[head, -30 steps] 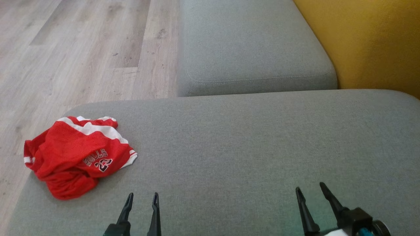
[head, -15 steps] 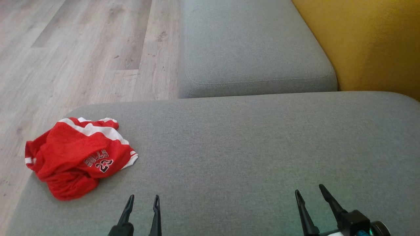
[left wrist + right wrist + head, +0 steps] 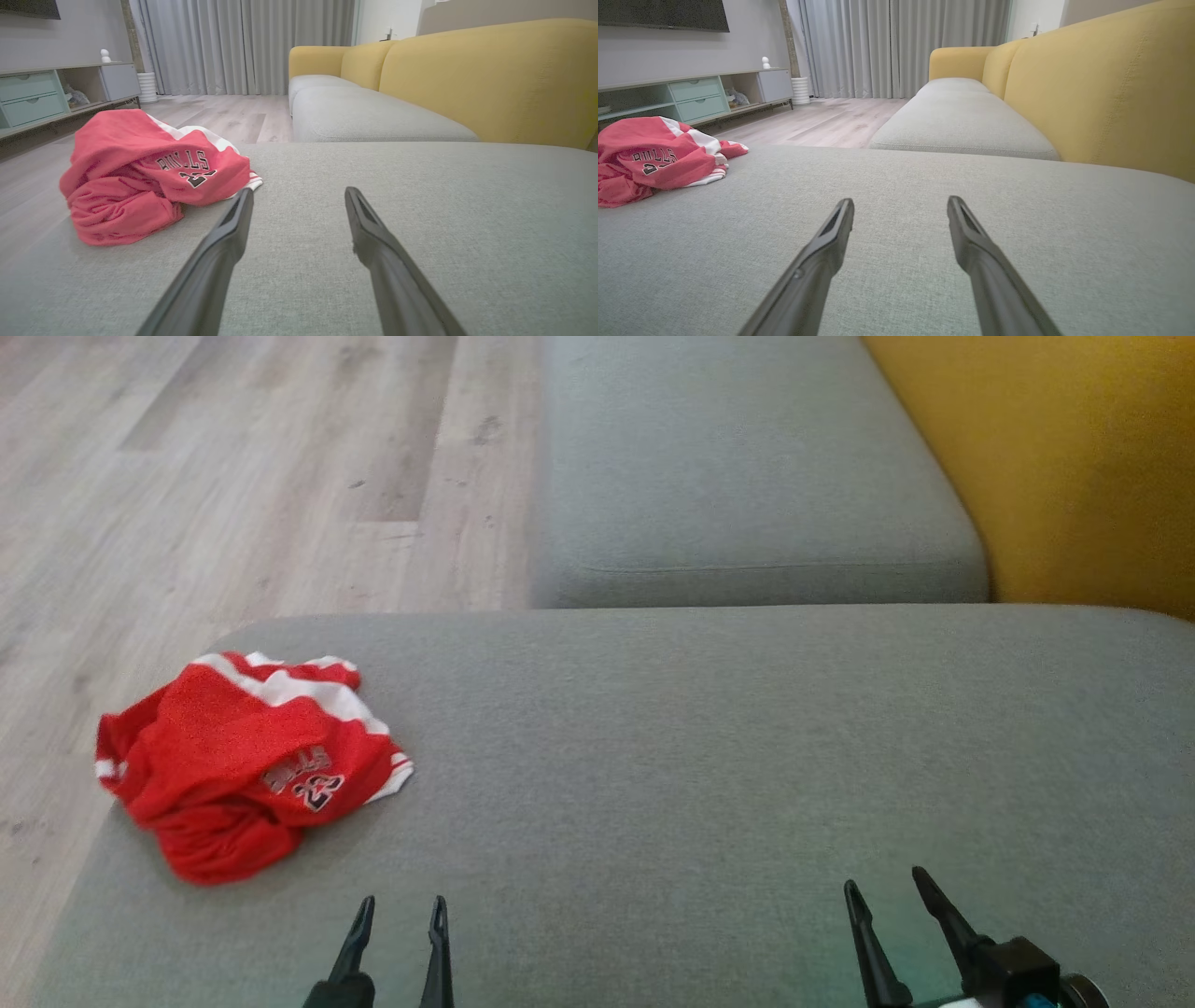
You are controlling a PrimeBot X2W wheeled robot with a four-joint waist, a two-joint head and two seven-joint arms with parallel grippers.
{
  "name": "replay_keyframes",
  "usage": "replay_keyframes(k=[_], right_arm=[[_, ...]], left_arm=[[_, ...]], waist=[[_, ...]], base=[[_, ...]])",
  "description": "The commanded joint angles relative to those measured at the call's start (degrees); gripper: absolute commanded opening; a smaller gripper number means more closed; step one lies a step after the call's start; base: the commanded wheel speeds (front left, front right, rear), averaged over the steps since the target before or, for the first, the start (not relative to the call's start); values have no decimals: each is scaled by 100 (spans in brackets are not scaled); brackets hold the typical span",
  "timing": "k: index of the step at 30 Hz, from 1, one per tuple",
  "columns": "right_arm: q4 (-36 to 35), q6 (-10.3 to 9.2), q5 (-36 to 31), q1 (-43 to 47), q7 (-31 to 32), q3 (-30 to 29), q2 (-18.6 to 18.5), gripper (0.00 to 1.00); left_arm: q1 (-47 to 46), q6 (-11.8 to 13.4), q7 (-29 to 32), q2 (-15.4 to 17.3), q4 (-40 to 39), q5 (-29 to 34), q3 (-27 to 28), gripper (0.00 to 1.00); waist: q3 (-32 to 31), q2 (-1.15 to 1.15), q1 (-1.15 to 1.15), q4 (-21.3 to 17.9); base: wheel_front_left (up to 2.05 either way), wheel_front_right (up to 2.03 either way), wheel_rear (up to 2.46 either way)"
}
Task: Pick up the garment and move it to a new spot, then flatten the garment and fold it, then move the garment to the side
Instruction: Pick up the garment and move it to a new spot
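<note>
The garment (image 3: 238, 761) is a red jersey with white trim and dark lettering, crumpled in a heap at the left edge of the grey sofa cushion (image 3: 709, 747). My left gripper (image 3: 401, 902) is open low in the head view, a short way right of and nearer than the heap, with nothing between its fingers. In the left wrist view the garment (image 3: 145, 175) lies just left of and beyond the left gripper (image 3: 299, 191). My right gripper (image 3: 885, 880) is open and empty over bare cushion at the lower right. The right wrist view has the garment (image 3: 654, 158) far left of the right gripper (image 3: 901, 201).
A second grey seat cushion (image 3: 747, 476) runs on beyond the near one, with the yellow sofa back (image 3: 1074, 457) along the right. Wood floor (image 3: 233, 485) lies to the left, past the cushion's edge. A low TV cabinet (image 3: 691, 98) and curtains (image 3: 901, 46) stand across the room.
The whole head picture has shifted a little right, so the camera moved. The garment lies as it did and both grippers stay open.
</note>
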Motion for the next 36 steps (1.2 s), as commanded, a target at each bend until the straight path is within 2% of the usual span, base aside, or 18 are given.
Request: replay_keyframes(k=[1,6,13,18,29,36], right_arm=[[-165,43,73,-219,-78,143,-30,100],[-158,43,178,-235,-78,157,-30,100],[-221,43,285,-361,-78,42,-30,100],[-204,43,283,-660,-78,59,-30,100],[-23,43,37,-1121,-78,80,-30,100],[-7,43,-325,-1039,-78,-129,-31,100]], left_arm=[[-307,29,-71,17,-137,30,225,100],[-356,6,-71,17,-114,146,373,100],[-447,-61,-71,25,-207,327,543,100],[-510,3,-71,31,-439,295,886,100],[-602,67,-71,76,-1065,413,1493,100],[-1237,-107,-71,318,-1403,617,1555,100]], waist=[[36,0,0,160],[93,0,0,651],[263,0,0,1548],[606,0,0,1944],[1075,0,0,2361],[1286,0,0,2565]], base=[[0,0,0],[0,0,0],[0,0,0],[0,0,0],[0,0,0],[0,0,0]])
